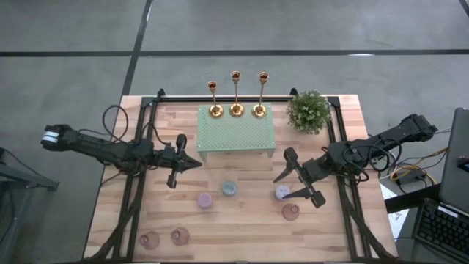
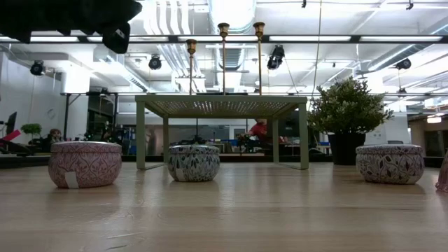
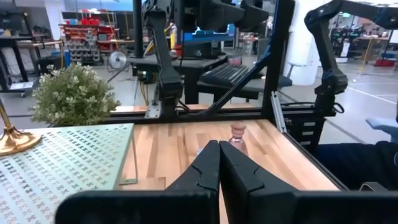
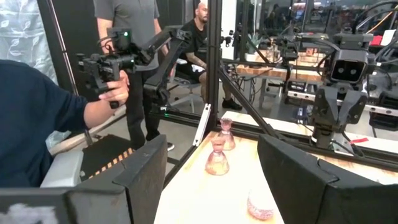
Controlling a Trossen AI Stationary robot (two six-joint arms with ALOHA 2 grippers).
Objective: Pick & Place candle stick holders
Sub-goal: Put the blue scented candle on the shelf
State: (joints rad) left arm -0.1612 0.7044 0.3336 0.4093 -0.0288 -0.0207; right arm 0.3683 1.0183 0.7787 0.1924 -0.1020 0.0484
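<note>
Three gold candle stick holders point(image 1: 236, 95) stand by their round bases on the far part of a pale green perforated stand point(image 1: 236, 133). Several small round pastel holders sit on the table nearer the front: a lilac one point(image 1: 205, 199), a pale blue one point(image 1: 229, 188), one point(image 1: 282, 192) under my right gripper, and pink ones point(image 1: 291, 212) point(image 1: 179, 236). My left gripper point(image 1: 193, 163) hangs shut above the table, left of the stand's near corner. My right gripper point(image 1: 284, 180) hangs open over the table, right of the stand, nothing between its fingers point(image 4: 143, 177).
A bushy potted plant point(image 1: 308, 111) stands at the stand's far right corner. Black frame rails point(image 1: 132, 191) run along both table sides. In the right wrist view, a person point(image 4: 37, 118) holding a handheld device is beside the table. Bare wood lies between the small holders.
</note>
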